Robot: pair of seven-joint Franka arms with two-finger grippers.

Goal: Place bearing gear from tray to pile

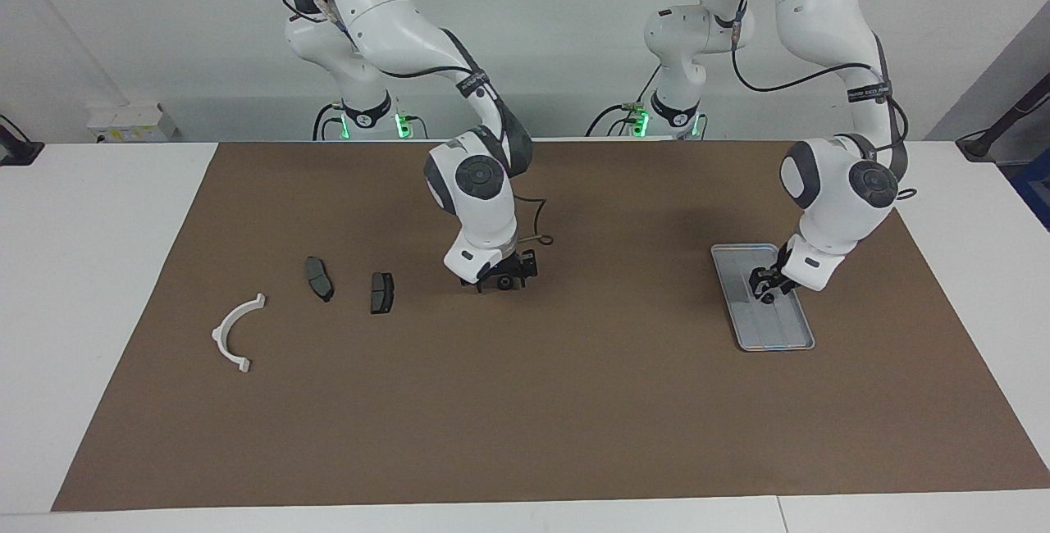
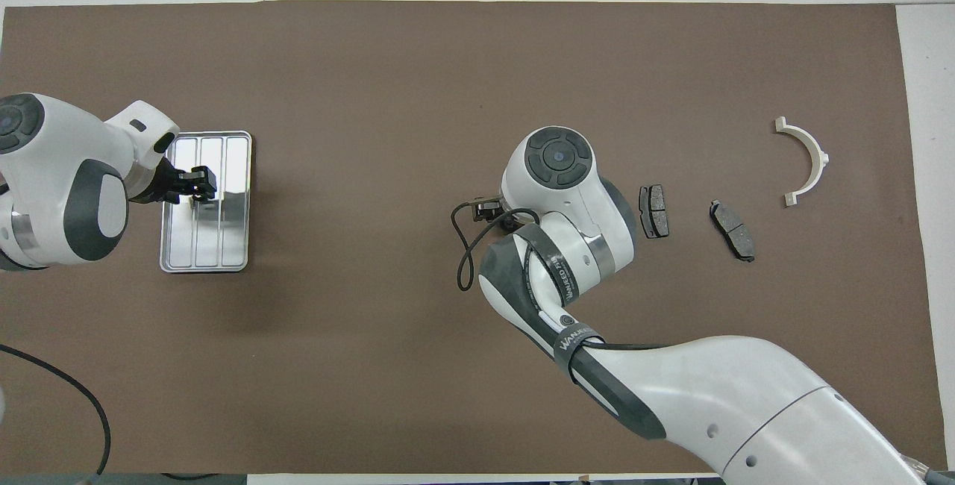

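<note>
Under right hand (image 1: 502, 280), gear hidden.

i have two cameras on this rig. the facing one sits high across the bench (image 1: 49, 287) and looks back at both robots, so their bases stand along the top edge against the wall, and the whole brown mat (image 1: 525, 402) fits in with white bench margins around it. the overhead one hangs above the robots' own end and looks steeply down and forward; there the left arm enters from the left edge and the right arm from the bottom, and the mat (image 2: 448, 60) nearly fills the picture, so it sits closer. both views share the mat and everything lying on it, turned half a turn between them.
</note>
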